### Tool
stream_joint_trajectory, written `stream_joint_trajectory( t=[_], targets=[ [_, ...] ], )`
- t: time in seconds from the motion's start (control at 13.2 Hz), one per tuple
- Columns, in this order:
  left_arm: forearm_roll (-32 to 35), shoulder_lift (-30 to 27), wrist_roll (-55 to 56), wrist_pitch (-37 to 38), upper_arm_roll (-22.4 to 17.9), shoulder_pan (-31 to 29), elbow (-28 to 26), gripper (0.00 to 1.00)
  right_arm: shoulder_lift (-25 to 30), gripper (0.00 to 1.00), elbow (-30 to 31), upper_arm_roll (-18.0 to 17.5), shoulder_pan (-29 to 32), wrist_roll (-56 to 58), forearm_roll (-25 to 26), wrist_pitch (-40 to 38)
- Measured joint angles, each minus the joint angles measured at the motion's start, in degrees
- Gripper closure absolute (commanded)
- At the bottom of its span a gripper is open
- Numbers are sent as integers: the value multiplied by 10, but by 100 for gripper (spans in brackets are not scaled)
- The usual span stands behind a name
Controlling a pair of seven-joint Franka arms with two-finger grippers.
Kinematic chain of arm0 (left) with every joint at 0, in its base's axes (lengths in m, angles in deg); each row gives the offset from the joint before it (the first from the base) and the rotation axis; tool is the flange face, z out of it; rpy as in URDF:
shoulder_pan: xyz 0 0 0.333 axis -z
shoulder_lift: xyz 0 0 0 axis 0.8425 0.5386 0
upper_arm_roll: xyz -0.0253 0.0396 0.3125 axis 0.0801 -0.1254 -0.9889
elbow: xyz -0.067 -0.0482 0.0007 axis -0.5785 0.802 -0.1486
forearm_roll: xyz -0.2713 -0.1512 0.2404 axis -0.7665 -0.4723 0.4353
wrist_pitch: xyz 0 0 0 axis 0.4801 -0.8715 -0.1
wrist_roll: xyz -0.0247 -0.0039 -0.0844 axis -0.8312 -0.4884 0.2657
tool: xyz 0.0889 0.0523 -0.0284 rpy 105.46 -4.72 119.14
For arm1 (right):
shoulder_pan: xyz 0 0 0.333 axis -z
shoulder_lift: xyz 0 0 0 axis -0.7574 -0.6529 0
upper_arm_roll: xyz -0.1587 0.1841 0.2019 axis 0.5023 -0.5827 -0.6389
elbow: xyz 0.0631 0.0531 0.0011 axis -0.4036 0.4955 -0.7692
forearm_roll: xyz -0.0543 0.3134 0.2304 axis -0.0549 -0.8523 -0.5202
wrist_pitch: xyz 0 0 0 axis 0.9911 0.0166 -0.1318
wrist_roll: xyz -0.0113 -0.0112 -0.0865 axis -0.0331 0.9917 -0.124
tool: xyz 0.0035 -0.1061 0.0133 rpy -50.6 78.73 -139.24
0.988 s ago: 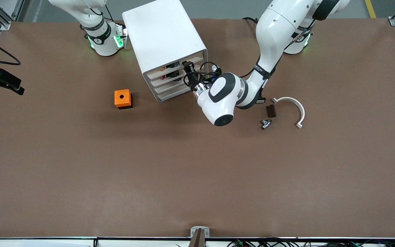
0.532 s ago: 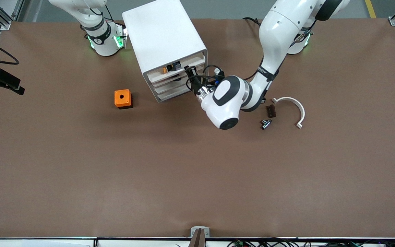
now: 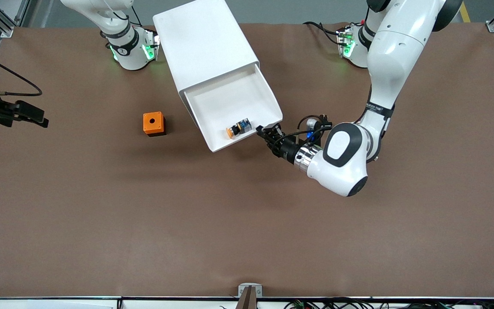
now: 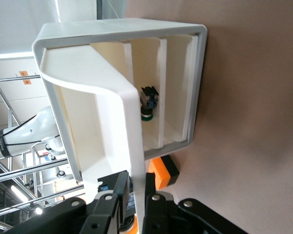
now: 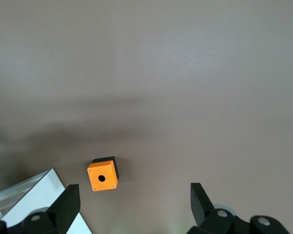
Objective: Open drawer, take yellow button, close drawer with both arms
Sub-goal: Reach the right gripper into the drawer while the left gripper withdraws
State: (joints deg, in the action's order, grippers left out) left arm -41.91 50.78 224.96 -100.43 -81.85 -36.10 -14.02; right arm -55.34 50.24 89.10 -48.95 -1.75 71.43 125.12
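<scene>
the left claw (image 3: 266, 131) pinches the drawer (image 3: 234, 109) front. the right claw (image 5: 132, 202) hangs wide open, holding nothing. the button (image 3: 238, 128) looks tiny, hard, light; grab its sides.

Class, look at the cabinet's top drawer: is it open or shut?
Open: the drawer sticks out of the cabinet, the button showing inside, left gripper shut on its front edge.

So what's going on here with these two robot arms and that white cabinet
The left gripper is clamped on the front edge of the top drawer, which stands pulled well out of the white cabinet. The small orange-capped button lies inside the drawer near its front, not yet picked up. The right gripper hangs open above the table, over the orange cube, which sits beside the cabinet toward the right arm's end.
</scene>
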Motion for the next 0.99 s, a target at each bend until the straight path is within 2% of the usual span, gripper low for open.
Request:
stream_joint_trajectory(
  t=[0.15,0.3,0.46,0.61,0.76,0.99],
  targets=[
    [0,0,-3,-2,1,0,7,1,-16,0,0,-1,-31,-48,-1,0],
    [10,-1,-4,-4,0,-5,21,0,-33,0,1,-3,-66,-151,-5,0],
    [76,-9,-17,-4,1,-24,40,0,-50,0,3,-4,-104,-260,-12,0],
    [148,-28,-55,-4,1,-50,50,0,-66,0,5,-4,-138,-382,-51,3],
    [212,-48,-125,-3,1,-86,50,0,-78,0,6,-5,-162,-494,-91,23],
    [285,-64,-275,-2,0,-131,50,0,-90,0,7,-5,-215,-647,-105,79]
  ],
)
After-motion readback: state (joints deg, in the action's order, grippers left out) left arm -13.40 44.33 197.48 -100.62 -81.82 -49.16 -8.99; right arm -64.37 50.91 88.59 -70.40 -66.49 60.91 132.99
